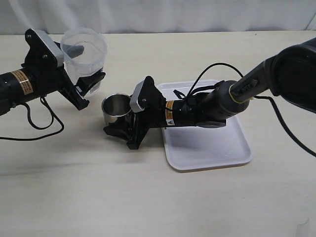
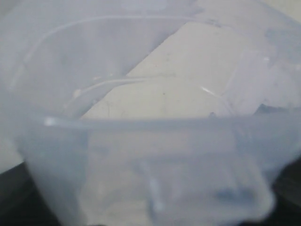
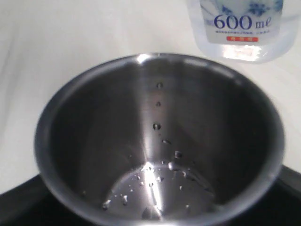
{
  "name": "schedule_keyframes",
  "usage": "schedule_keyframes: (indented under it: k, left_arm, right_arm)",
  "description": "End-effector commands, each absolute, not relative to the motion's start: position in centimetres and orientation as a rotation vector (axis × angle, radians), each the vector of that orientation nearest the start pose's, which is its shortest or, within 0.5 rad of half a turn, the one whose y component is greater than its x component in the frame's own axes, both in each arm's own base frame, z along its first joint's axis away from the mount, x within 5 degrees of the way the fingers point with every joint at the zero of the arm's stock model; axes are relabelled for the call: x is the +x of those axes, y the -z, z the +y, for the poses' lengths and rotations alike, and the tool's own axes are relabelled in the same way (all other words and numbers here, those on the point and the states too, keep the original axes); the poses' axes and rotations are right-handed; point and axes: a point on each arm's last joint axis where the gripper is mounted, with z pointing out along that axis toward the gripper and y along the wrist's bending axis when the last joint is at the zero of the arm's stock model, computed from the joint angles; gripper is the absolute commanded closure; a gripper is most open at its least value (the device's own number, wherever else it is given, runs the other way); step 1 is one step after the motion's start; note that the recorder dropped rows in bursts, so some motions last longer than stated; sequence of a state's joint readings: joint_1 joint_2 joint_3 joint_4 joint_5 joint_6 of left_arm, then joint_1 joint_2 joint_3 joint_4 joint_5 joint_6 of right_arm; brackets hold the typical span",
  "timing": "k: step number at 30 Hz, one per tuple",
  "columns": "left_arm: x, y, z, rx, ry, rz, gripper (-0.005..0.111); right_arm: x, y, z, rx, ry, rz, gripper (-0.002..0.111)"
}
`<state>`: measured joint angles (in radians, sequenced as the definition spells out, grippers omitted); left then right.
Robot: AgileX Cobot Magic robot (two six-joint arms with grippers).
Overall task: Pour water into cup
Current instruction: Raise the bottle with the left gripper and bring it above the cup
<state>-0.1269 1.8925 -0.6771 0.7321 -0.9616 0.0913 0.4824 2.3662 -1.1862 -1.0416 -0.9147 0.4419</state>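
The cup (image 1: 114, 106) stood on the table (image 1: 74, 187) just beside the left edge of the white tray (image 1: 207, 148), near the middle of the exterior view. The right pincer (image 1: 121, 118) was clamped on it, one jaw on either side of its brushed grey wall, while the arm behind reached in low across the tray. In the right wrist view the cup (image 3: 160, 141) filled most of the picture, its mouth open to the camera. A thin glint of water (image 3: 155, 181) lay on its shiny bottom, and a few droplets clung in a line up the inner wall. The left pincer (image 1: 85, 64) was closed around a translucent plastic container (image 1: 86, 47), holding it by the sides with the open mouth uppermost. The container was held up above the table, apart from the cup and not over it. Its base was clear of the table. The left wrist view showed little but the container's cloudy wall and rim (image 2: 150, 155), with the pale table seen through it. From the right wrist, the container's blue label (image 3: 241, 21) read 600 ml, just beyond the cup's rim. A black cable (image 1: 39, 128) trailed over the table below the left arm.
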Motion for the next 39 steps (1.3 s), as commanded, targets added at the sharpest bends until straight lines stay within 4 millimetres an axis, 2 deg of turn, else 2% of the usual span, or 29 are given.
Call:
schedule_keyframes:
  k: [1,13,18,39]
  left_arm:
    - [31.9,-14.3,-9.7,1.035,0.186,1.486,0.107]
    - [32.4,-14.2,-9.8,1.112,0.108,1.433,0.107]
    - [33.3,-12.7,-9.9,1.171,0.07,1.417,0.107]
    - [33.2,-12.7,-10.5,1.346,-0.092,1.243,0.107]
  right_arm:
    - [34.6,-4.6,24.8,-1.259,-0.823,1.635,0.104]
    - [34.6,-4.6,24.8,-1.259,-0.823,1.635,0.104]
    - [34.6,-4.6,24.8,-1.259,-0.823,1.635,0.104]
    - [34.6,-4.6,24.8,-1.259,-0.823,1.635,0.104]
